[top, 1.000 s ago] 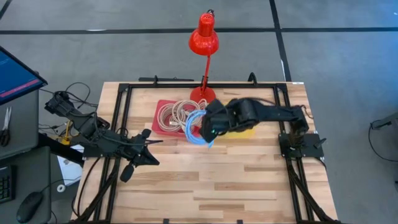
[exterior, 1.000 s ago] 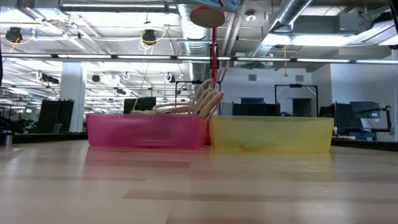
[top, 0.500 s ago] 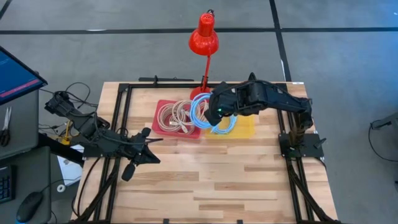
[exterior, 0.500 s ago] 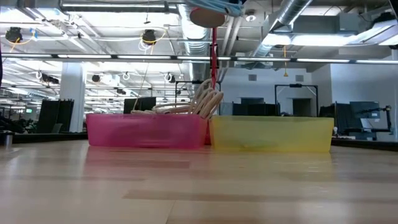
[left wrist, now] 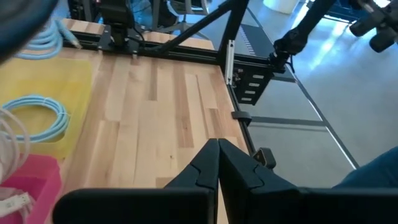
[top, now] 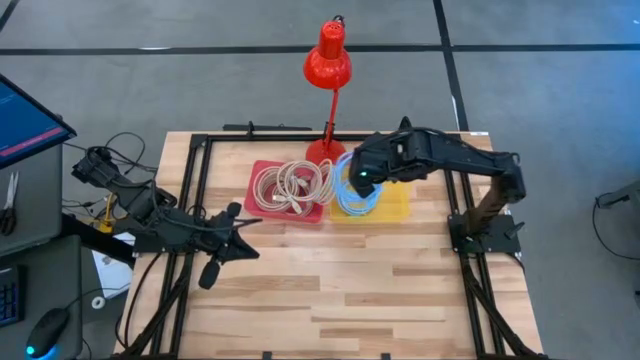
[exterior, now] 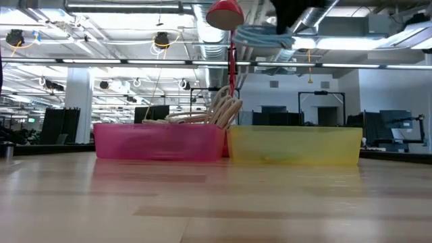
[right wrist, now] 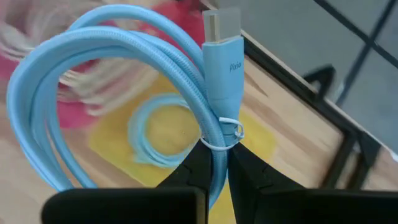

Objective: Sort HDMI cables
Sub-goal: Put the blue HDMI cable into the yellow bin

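Note:
My right gripper (top: pixel 362 178) hangs above the yellow bin (top: pixel 398 205), shut on a light blue HDMI cable coil (right wrist: pixel 106 68). In the low view that coil (exterior: pixel 263 35) is high above the bin (exterior: pixel 295 145). A second light blue coil (right wrist: pixel 155 134) lies flat on the yellow bin's floor. Several beige coils (top: pixel 290 185) are heaped in the pink bin (top: pixel 262 205), some leaning over its rim (exterior: pixel 226 108). My left gripper (top: pixel 243 228) is shut on nothing over the table's left part. My right gripper pinches the light blue coil between its two fingers (right wrist: pixel 245 168), just below the thin tie (right wrist: pixel 219 138) that binds the loops beside the plug (right wrist: pixel 221 50). The fingers slant down from above. The coil is lifted clear of the bins.
A red desk lamp (top: pixel 328 60) stands at the table's far edge behind the bins, its shade (exterior: pixel 225 13) over them. Black frame rails (top: pixel 195 190) run along the table's sides. Bare wood (top: pixel 340 290) lies on the near side of the bins.
My right gripper has carried the light blue coil from the bins' near side toward the far edge and to the right, to a spot over the yellow bin. The coil has stayed held and clear of both bins.

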You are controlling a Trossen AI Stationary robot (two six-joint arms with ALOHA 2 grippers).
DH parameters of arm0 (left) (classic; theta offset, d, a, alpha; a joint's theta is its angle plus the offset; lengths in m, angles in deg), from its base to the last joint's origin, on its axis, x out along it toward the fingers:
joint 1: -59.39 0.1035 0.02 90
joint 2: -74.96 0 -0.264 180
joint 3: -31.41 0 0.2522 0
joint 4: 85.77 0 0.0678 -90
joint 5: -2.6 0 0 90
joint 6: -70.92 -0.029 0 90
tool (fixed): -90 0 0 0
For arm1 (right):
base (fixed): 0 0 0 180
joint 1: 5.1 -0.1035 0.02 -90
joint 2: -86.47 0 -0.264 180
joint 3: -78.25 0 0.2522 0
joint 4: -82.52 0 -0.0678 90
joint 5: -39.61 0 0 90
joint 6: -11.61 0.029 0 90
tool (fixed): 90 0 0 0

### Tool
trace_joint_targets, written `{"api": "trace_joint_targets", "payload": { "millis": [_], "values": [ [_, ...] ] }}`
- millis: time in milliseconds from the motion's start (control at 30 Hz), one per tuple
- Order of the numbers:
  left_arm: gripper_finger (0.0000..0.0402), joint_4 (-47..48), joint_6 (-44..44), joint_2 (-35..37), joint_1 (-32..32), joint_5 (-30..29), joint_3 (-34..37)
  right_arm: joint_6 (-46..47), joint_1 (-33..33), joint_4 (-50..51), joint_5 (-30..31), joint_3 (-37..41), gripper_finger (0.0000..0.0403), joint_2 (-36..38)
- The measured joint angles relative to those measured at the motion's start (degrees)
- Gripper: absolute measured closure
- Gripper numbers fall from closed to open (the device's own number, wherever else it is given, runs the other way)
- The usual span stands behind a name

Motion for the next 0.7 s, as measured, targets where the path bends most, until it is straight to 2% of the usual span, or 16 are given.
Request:
{"api": "trace_joint_targets", "payload": {
  "millis": [333, 700],
  "values": [
    [0.0395, 0.01, -0.63, 0.00, 0.02, -4.27, 0.02, 3.71, 4.74, -0.51, 0.32, 20.15, 0.0382, 10.04],
    [0.0395, -0.01, -0.66, 0.00, 0.04, -7.11, 0.02, -6.48, 12.69, -16.99, -2.93, 33.53, 0.0382, 11.05]
  ]
}}
